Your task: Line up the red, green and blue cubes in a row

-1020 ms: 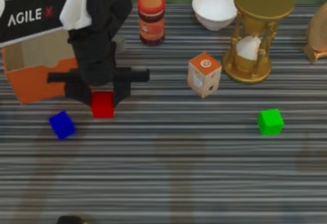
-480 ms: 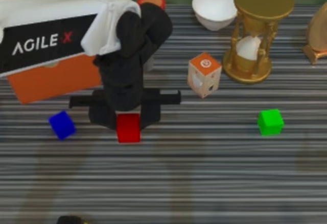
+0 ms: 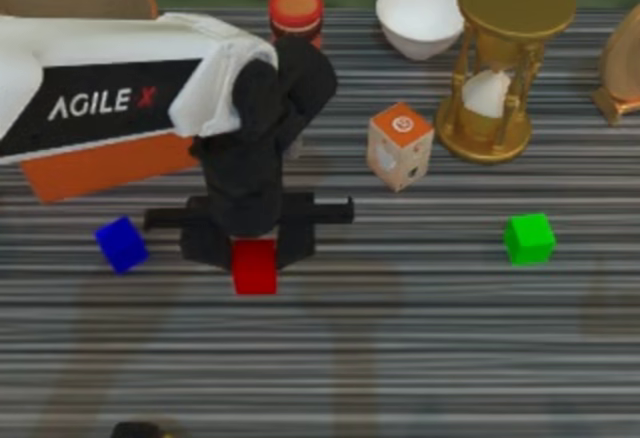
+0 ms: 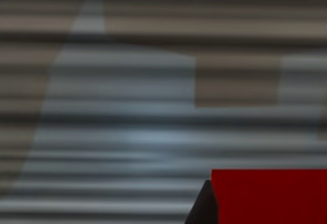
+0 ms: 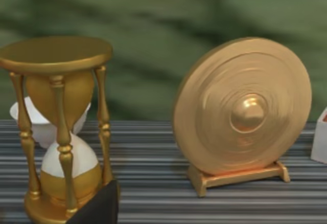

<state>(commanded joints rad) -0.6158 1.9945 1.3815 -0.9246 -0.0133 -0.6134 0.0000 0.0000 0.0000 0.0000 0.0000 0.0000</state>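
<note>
The red cube (image 3: 254,266) is gripped by the left end effector (image 3: 251,248) over the striped table (image 3: 400,358) — left of centre. The blue cube (image 3: 121,244) lies just left; the green cube (image 3: 529,238) well right.

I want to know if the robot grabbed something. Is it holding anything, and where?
Yes. The left gripper holds the small bright red matte cube, its black fingers pressed on two opposite sides. The right gripper holds nothing visible.
</note>
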